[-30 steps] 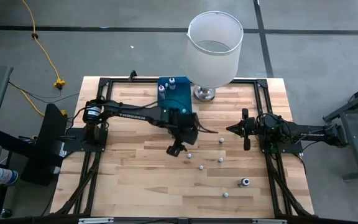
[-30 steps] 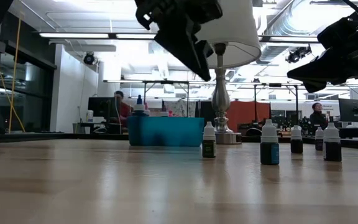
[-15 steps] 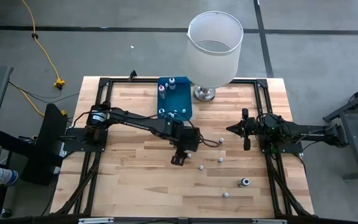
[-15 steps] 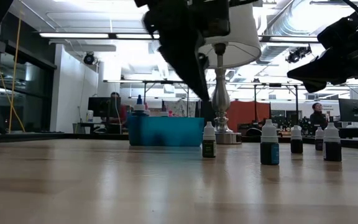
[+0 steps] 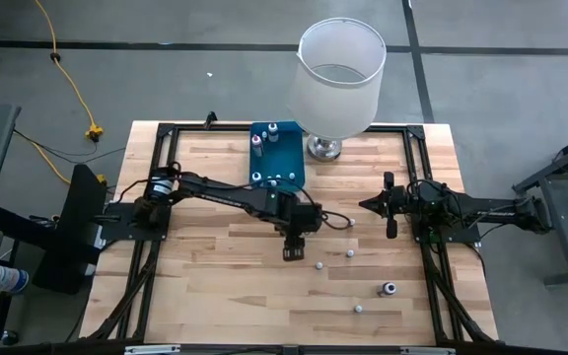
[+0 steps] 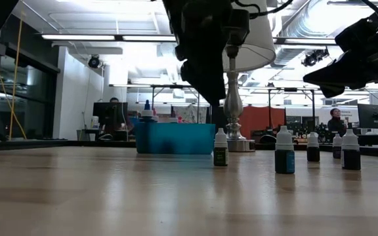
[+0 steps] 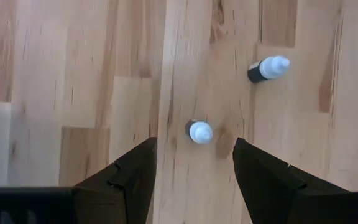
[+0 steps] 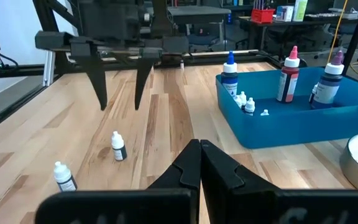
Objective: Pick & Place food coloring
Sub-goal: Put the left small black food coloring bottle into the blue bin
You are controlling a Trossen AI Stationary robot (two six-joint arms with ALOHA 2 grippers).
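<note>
Several tiny white-capped food coloring bottles stand upright on their bases on the wooden table [image 5: 215, 286]. One bottle [image 7: 200, 132] stands just beneath my left gripper [image 7: 194, 144], which is open, points steeply down and hovers above it. In the right wrist view the open left gripper [image 8: 118, 102] hangs clear over that bottle [image 8: 118, 147]. A second bottle [image 7: 269, 68] stands a little farther on. Others [image 5: 350, 253] [image 5: 390, 289] are spread over the table's right half. My right gripper [image 8: 199, 158] is shut and waits at the right side.
A blue tray [image 5: 290, 158] with a few larger and tiny bottles sits at the table's far edge. Beside it stands a lamp with a big white shade [image 5: 338, 74] on a metal base [image 5: 325, 148]. Black frame rails run along the table's sides.
My left gripper has sunk a little. It has rolled about its own axis and now stands over one bottle. Its fingers have stayed open. No bottle has moved.
</note>
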